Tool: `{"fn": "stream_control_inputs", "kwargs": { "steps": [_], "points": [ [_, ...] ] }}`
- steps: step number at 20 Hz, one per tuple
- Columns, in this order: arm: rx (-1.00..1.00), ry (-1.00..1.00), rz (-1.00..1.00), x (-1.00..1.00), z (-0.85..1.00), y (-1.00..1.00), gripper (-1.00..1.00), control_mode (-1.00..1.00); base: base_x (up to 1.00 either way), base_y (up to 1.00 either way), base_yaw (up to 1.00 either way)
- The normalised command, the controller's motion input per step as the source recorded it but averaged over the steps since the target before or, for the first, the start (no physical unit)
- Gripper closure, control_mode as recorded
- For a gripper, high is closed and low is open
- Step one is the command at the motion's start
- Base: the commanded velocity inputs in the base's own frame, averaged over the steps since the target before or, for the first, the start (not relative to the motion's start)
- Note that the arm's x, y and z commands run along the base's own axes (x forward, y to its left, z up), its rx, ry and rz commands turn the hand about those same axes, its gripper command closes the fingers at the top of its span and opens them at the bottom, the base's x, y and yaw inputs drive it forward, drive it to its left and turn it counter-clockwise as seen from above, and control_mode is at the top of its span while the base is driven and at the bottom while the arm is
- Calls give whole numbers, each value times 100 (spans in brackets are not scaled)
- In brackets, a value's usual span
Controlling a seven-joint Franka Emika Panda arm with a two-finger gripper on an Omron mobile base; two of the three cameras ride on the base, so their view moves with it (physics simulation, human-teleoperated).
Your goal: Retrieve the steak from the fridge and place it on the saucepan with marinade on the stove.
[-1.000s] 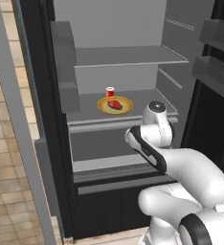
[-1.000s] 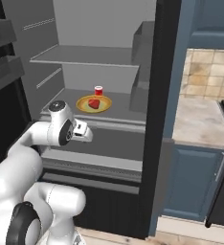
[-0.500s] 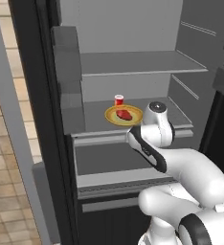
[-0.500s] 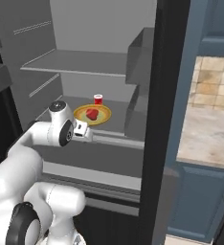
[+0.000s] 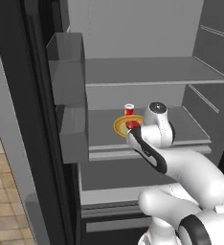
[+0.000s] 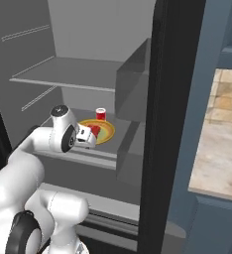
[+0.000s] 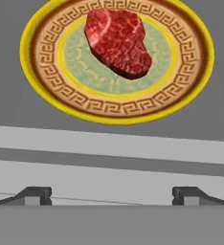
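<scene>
The fridge [image 5: 152,72] stands open, pale grey inside. On its middle shelf the steak [image 7: 118,42], a dark-red marbled lump, lies on a yellow-rimmed patterned plate [image 7: 37,72]. The base views show the same steak [image 6: 94,130] on that plate [image 5: 119,127]. My gripper [image 7: 111,195] is open and holds nothing. It sits just outside the shelf's front edge, pointing at the plate and a short way from the steak. From the right, the gripper [image 6: 88,138] hovers at the plate's near rim. The saucepan and the stove are out of view.
A small red white-rimmed cup [image 5: 129,109] stands just behind the plate. Grey door bins [image 5: 68,95] jut out at the left, and a dark door edge [image 6: 162,124] rises to the right. An upper shelf [image 6: 63,74] lies above, a stone counter [image 6: 222,158] beyond.
The base has driven closer to the fridge, so the shelf and plate loom larger in both base views. The hand has come nearer to the plate. The gripper stays open.
</scene>
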Motion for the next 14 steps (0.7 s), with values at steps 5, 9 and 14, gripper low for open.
{"fn": "stream_control_inputs", "kwargs": {
  "steps": [5,9,14],
  "points": [
    [0,0,2,5,0,-3,-100,-100,35,-14,10],
    [0,0,7,12,0,-12,-100,-100,0,0,0],
    [0,-1,1,0,24,-6,-100,-100,0,0,0]
  ]
}}
